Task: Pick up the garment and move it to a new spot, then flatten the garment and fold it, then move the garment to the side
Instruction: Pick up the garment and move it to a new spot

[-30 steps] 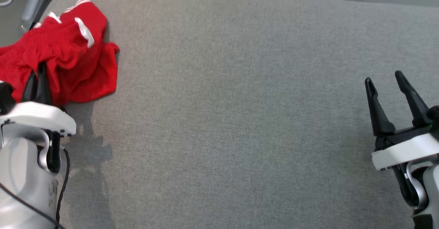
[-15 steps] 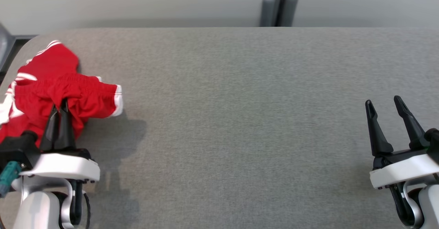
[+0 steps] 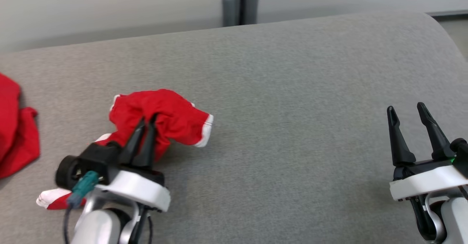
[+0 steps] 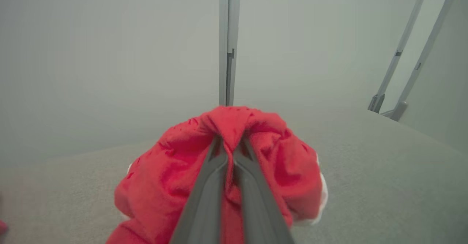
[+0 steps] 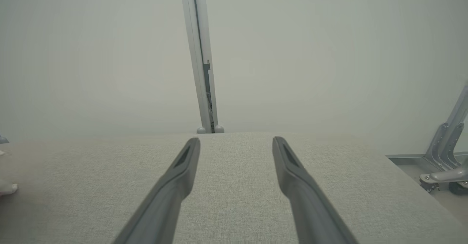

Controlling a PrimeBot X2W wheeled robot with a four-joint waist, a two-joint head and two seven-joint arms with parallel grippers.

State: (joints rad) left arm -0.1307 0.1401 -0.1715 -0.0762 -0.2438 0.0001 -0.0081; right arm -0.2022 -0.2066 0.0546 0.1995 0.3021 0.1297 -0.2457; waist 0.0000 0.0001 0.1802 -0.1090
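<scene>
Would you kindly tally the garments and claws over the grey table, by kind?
Red garments: 2 (held garment, loose garment)
Claws: 2 (left claw, right claw)
Total: 4

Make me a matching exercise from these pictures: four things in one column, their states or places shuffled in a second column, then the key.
Things
1. left gripper
2. right gripper
3. red garment with white trim
4. loose red cloth

States or places
A. bunched up, pinched in a grip
B. open, holding nothing
C. lying at the head view's left edge
D. shut on fabric

Pairs: 1-D, 2-B, 3-A, 4-C
</scene>
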